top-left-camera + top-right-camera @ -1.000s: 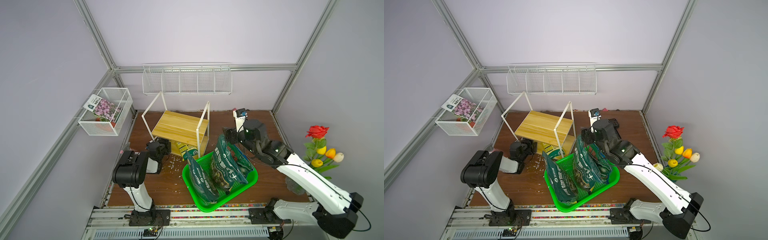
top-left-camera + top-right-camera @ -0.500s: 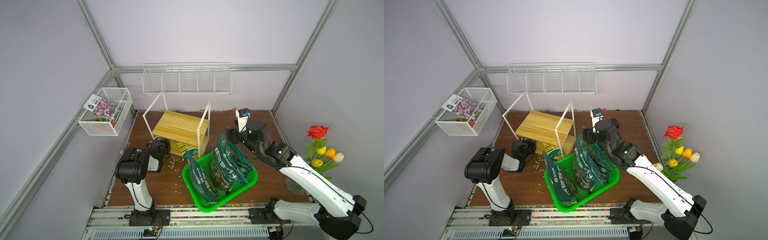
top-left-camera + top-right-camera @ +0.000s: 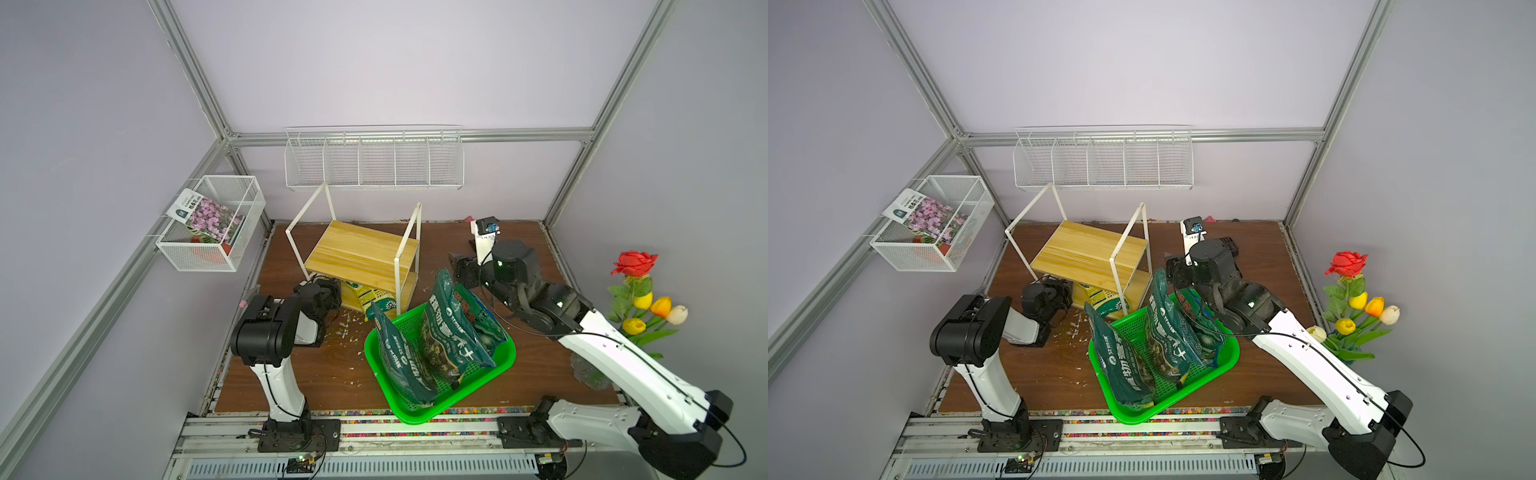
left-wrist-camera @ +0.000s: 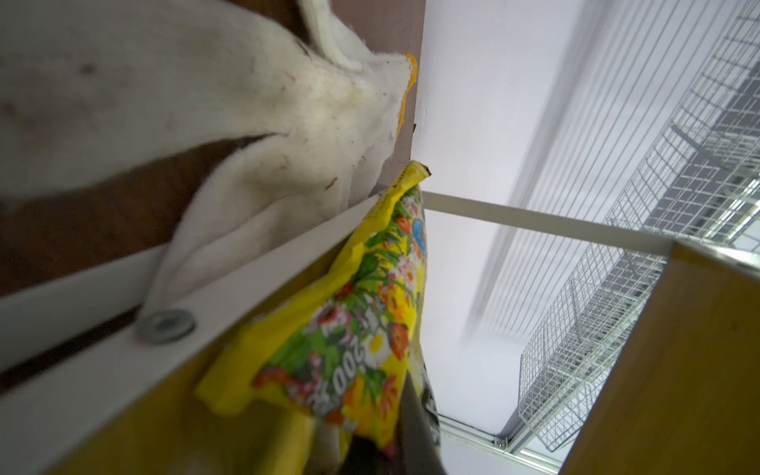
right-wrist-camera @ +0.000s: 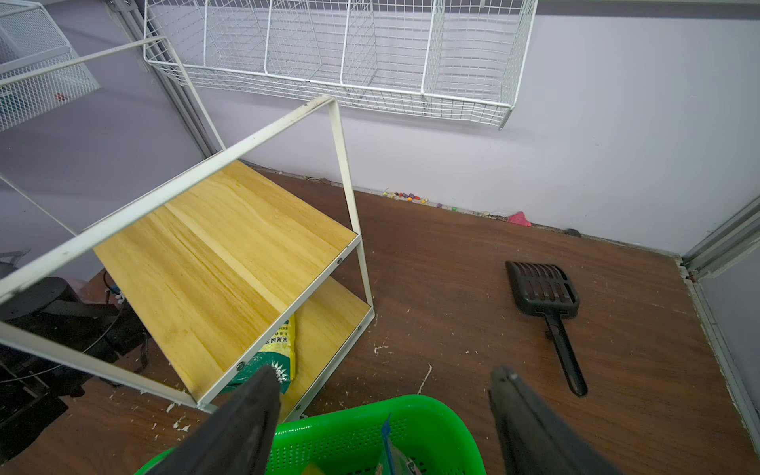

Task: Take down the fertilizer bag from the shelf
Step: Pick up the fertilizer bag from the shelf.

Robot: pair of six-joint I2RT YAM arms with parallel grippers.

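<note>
Pinching the bag (image 4: 362, 296) by one edge: left gripper (image 3: 336, 293) fully closed on it. Bag lies on the lower tier of the shelf (image 3: 361, 257), which stands upright. Right gripper (image 5: 382, 374): fingers wide apart, empty, by the green basket (image 5: 411, 402).

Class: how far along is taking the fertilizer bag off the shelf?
Under way: left gripper shut on the fertilizer bag. In hand: bag, not yet out of the shelf, lower tier. Left: drawing it out; right gripper open near the green basket.
</note>
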